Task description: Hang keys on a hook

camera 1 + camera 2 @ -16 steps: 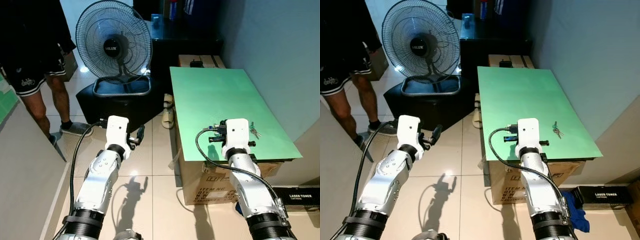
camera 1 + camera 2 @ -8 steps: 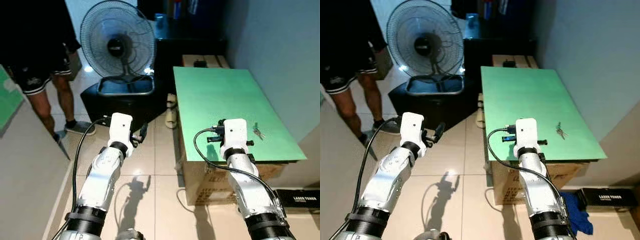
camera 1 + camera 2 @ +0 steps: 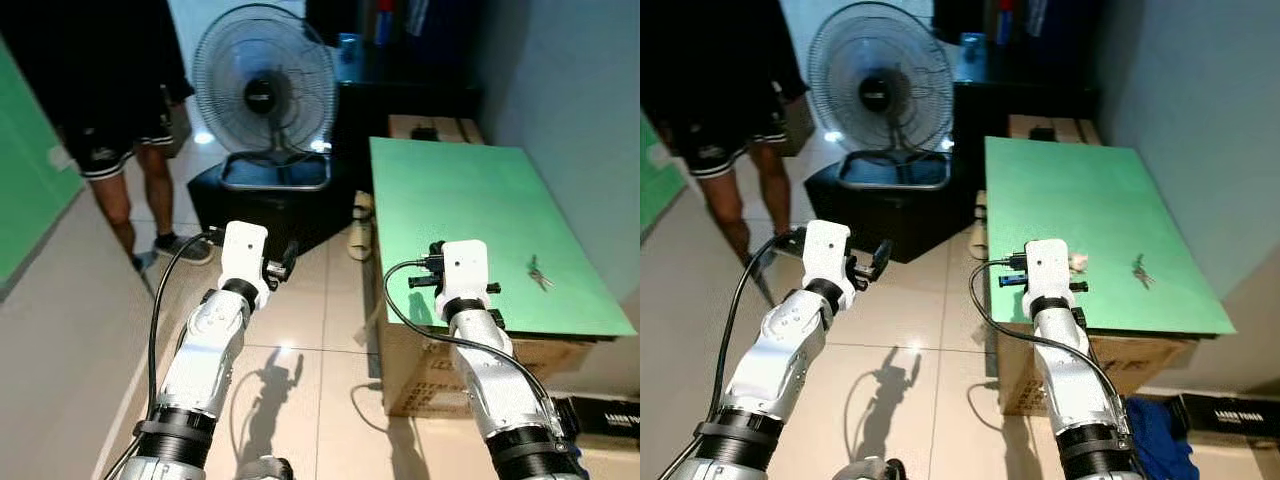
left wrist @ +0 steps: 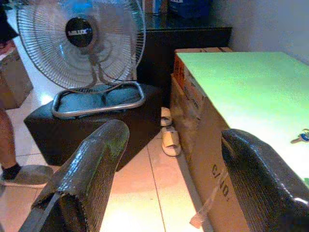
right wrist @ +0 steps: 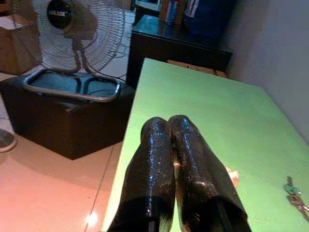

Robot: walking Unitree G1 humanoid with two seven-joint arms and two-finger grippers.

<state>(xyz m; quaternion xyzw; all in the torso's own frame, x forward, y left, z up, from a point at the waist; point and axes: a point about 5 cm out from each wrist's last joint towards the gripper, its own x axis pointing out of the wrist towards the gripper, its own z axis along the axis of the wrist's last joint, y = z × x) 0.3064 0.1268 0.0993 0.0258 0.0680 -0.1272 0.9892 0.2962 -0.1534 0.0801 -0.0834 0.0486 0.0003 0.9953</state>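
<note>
Lying near the desk's [image 3: 470, 200] far right edge, the keys [image 3: 540, 273] sit well apart from the right gripper [image 5: 173, 140], whose fingers are pressed together; reaching without parting them risks knocking the keys off, while the left gripper [image 4: 169, 159] hangs spread over the floor

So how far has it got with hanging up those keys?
Nothing looks done yet. The keys lie on the green board, near its right edge. The right gripper is over the board with fingers closed and empty, apart from the keys. The left gripper is open, over the floor. Picking up, finding a hook and hanging all remain; I see no hook.
</note>
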